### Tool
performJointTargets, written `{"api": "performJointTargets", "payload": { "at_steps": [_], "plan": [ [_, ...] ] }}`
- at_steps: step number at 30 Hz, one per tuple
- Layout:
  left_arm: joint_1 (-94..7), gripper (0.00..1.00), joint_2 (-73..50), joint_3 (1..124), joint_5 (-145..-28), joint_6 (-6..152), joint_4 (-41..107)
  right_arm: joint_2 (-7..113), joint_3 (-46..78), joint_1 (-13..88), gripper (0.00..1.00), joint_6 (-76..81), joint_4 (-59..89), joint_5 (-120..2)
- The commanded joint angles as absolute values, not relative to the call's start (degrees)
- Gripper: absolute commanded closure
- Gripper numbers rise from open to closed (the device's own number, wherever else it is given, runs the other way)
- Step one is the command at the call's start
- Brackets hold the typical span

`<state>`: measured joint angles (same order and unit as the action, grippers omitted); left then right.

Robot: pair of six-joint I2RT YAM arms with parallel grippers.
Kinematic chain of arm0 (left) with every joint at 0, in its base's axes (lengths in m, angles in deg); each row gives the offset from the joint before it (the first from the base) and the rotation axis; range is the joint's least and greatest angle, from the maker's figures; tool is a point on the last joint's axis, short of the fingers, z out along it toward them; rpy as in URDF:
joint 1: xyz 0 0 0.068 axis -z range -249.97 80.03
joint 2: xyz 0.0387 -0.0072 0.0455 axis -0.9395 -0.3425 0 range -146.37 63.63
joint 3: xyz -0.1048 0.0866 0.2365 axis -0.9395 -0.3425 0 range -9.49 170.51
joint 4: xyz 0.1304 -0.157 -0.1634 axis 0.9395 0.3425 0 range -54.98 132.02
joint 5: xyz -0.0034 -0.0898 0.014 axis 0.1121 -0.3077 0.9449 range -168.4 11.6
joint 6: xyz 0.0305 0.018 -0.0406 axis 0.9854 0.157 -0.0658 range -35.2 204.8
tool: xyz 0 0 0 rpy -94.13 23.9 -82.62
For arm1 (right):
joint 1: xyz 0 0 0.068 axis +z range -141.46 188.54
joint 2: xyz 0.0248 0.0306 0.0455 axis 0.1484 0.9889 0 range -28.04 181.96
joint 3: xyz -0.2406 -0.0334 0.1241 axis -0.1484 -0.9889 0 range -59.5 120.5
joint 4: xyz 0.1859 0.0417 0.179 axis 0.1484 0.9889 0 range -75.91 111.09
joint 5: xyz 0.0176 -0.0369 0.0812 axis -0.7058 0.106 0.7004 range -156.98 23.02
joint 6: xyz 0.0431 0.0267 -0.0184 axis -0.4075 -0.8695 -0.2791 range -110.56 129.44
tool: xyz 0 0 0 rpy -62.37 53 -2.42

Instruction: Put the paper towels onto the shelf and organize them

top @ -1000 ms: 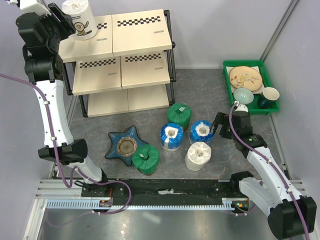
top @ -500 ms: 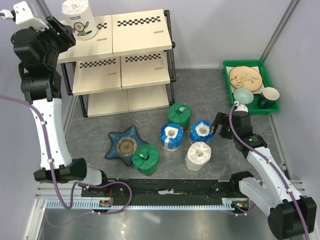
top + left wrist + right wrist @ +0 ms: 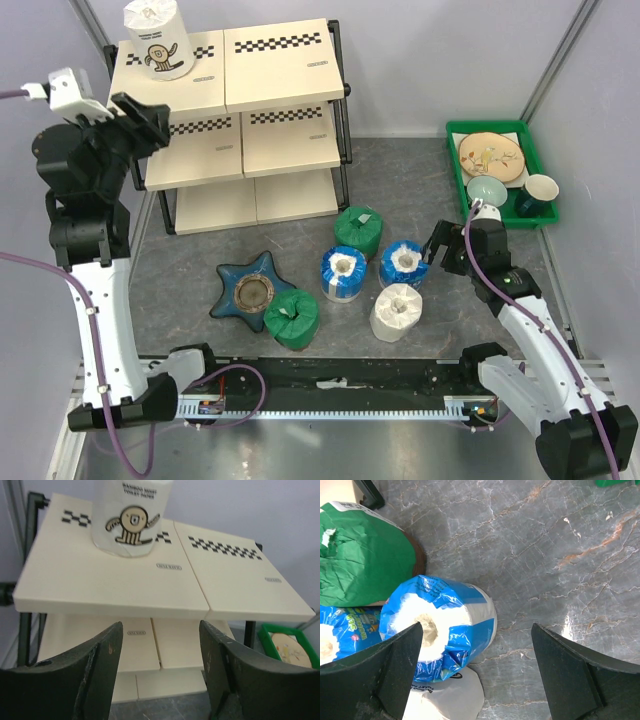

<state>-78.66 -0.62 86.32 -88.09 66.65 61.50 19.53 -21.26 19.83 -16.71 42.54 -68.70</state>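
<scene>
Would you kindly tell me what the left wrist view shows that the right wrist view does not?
Only the left wrist view: most of the shelf, with a printed white roll standing upright on its top left board. Only the right wrist view: a blue roll below the right gripper, a green roll and a second blue roll beside it, and a second white roll at the bottom edge. Both: the grey table, and open, empty jaws, the left gripper included.

White roll [image 3: 131, 525], top out of frame
</scene>
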Motion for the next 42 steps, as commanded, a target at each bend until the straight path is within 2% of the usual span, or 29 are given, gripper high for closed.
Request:
{"api": "performJointTargets", "payload": {
  "at_steps": [1, 8, 11, 13, 18, 29, 32, 42],
  "plan": [
    [-78.9, 0.29, 3.3, 77.9, -96.2, 62.0, 59.9, 19.1, -18.4, 19.8, 0.02, -17.3, 43.4, -68.6],
    [-76.1, 0.26, 8.5, 68.2, -97.9, 62.7, 59.9, 19.2, -17.5, 19.8, 0.02, -17.5, 44.0, -67.5],
    [-71.7, 0.25, 8.2, 66.5, -99.3, 63.4, 60.4, 18.5, -17.1, 19.7, 0.02, -17.5, 44.4, -67.6],
    [-65.7, 0.25, 7.6, 66.1, -98.2, 64.2, 61.6, 18.1, -17.1, 19.9, 0.02, -17.5, 44.6, -67.9],
    [-45.0, 0.24, 6.1, 65.2, -83.6, 65.4, 62.9, 17.9, -16.9, 19.8, 0.01, -18.2, 44.9, -68.3],
    [-13.0, 0.23, 2.2, 54.4, -66.6, 58.7, 60.1, 15.7, -13.6, 19.8, 0.02, -20.8, 47.5, -73.4],
    [-6.5, 0.23, -0.8, 54.1, -62.8, 57.7, 60.1, 15.6, -12.8, 19.7, 0.02, -21.2, 48.2, -74.5],
    [2.3, 0.23, -11.1, 51.6, -63.1, 52.0, 51.4, 11.5, -9.6, 19.8, 0.02, -23.0, 50.1, -80.8]
  ]
}}
